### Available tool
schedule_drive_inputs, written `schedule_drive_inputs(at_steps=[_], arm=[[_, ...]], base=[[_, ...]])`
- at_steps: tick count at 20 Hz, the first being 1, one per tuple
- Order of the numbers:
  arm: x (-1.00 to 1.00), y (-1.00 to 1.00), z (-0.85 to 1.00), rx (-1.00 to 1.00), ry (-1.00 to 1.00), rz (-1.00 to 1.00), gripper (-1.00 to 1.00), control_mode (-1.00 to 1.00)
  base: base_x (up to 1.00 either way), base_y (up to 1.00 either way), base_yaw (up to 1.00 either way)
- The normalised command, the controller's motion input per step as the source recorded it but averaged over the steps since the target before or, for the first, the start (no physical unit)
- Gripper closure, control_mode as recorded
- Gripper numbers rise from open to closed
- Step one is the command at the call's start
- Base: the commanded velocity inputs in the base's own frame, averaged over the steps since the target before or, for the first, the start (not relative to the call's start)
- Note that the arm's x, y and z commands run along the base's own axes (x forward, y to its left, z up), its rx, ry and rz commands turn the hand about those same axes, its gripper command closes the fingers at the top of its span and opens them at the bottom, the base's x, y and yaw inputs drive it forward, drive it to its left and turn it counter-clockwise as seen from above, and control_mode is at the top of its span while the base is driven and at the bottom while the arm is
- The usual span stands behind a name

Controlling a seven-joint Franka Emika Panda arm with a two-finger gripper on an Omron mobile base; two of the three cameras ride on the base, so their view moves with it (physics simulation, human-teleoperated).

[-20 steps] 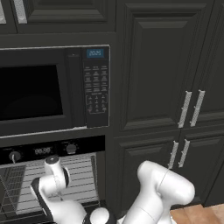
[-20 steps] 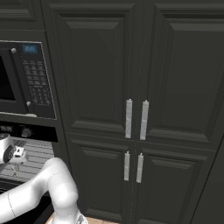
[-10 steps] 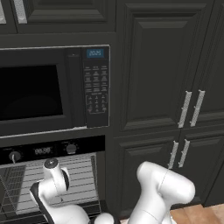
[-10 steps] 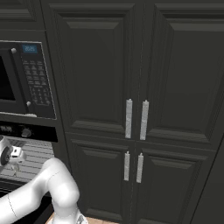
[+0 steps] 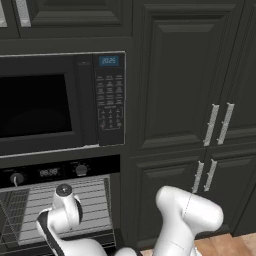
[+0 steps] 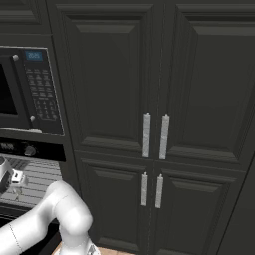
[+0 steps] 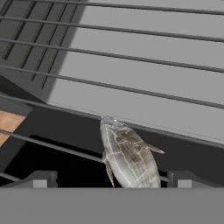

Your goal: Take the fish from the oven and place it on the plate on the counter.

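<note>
- At the far left of the left base view, behind the arm: oven (image 5: pixel 60 172) standing open, pale ribbed interior and wire racks exposed below its knobs and small clock, so the cavity can be reached straight in.
- Just above it: microwave (image 5: pixel 62 102) with dark window and keypad, shut and not part of the job.
- Further right: tall dark cupboard doors (image 5: pixel 200 90) with paired silver handles, all closed.
- In front of the oven mouth: white arm bent low and forward, wrist dipped into the opening, evidently to bring the hand down over the rack.
- In the right base view, at the left edge: same oven interior glimpsed as a grey ribbed patch, with the wrist end just in front of it; cupboards take up the rest.
- In the hand view, left to right: dark side wall and a wedge of brown floor, then the fish (image 7: pixel 129 155) lying on a thin rack wire at the front of the cavity, head pointing away from the camera, tail toward it.
- Tool (image 7: pixel 111 179) spread to its widest, one tip well to the left of the fish and one well to the right, holding nothing and touching nothing; probably lined up so the fingers straddle the body across its narrow width.
- Fish and tool tips plain from the hand camera, the fish also visible, small, below the wrist end in the right base view; microwave, cupboards and arm posture given by the base cameras alone.
</note>
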Motion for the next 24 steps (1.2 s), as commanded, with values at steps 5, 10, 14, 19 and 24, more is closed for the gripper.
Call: schedule_drive_inputs(at_steps=[5, 10, 14, 19, 24], arm=[[0.00, -0.04, 0.00, 0.00, -0.02, 0.00, -1.00, -1.00], [-0.02, -0.05, 0.00, 0.00, 0.00, 0.00, -1.00, -1.00], [-0.06, -0.06, -0.08, 0.00, 0.00, 0.00, -1.00, -1.00], [0.00, -0.16, -0.06, 0.00, 0.00, 0.00, -1.00, -1.00], [0.00, -0.02, -0.07, 0.00, 0.00, 0.00, -1.00, -1.00]], base=[[0.00, 0.00, 0.00], [0.00, 0.00, 0.00], [0.00, 0.00, 0.00], [0.00, 0.00, 0.00], [0.00, 0.00, 0.00]])
